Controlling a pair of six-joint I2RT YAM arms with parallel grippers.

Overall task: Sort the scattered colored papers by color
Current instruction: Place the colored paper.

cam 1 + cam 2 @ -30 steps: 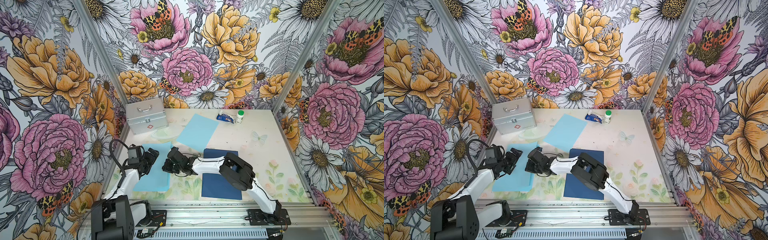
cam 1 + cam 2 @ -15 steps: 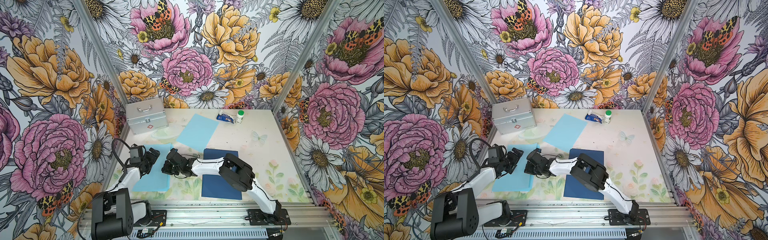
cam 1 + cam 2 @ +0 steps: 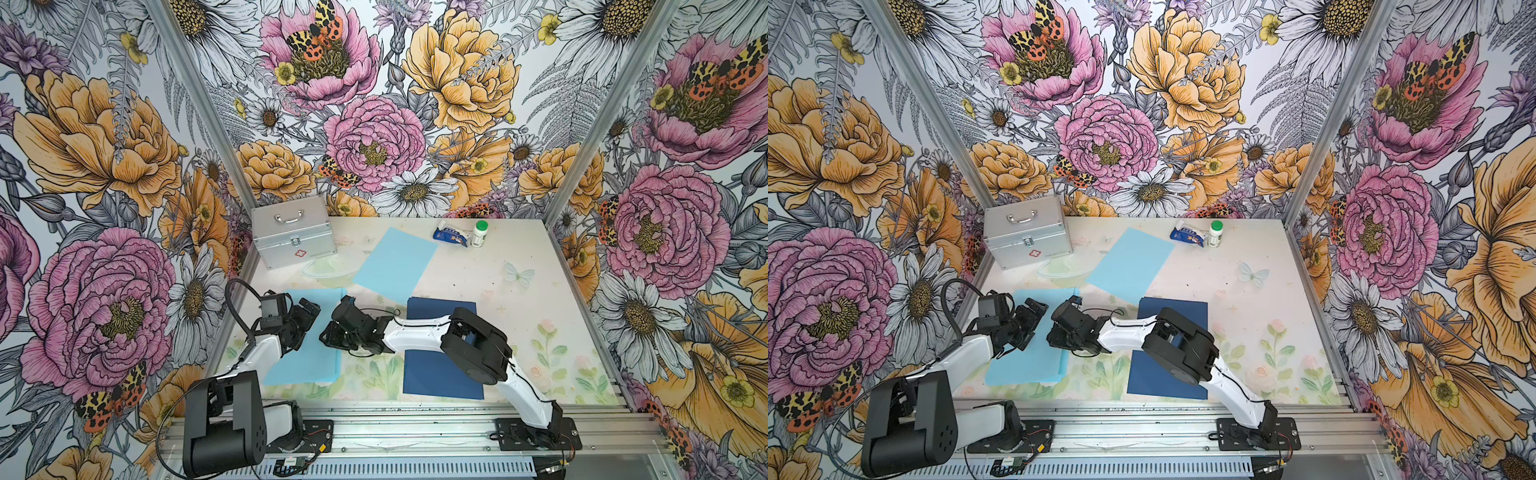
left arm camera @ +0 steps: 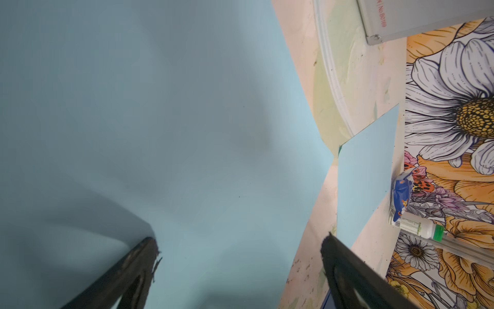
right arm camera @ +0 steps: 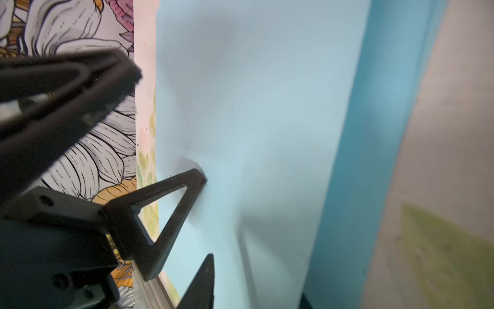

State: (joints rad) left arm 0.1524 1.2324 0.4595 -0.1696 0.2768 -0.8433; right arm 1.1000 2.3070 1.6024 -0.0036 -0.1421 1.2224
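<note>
The light blue sheet [image 3: 309, 368] I am working on lies flat at the near left of the tabletop [image 3: 519, 291]. Another light blue sheet [image 3: 395, 266] lies farther back toward the middle. The navy sheet [image 3: 432, 376] lies near and to the right, partly under my right arm.

Paper like this should be light, limp and slick on the tabletop. Lying flat it offers nothing to pinch, so I judge the place to hold is an edge or corner, raised a little and gripped gently to avoid a crease.

My left fingers [image 4: 347, 267] stand wide apart over the near sheet, holding nothing. My right fingers [image 5: 204, 281] are at that sheet's right edge. Only one tip shows clearly, but they are partly open and opening, not clamped on the paper.

Both top views give the whole layout, with the silver case [image 3: 293, 232] far left, but they hide my fingertips. The right wrist view shows one left fingertip at or just off the sheet. It also shows a deeper blue band along the sheet's edge, and I cannot tell whether that is a curled edge or a second sheet.
</note>
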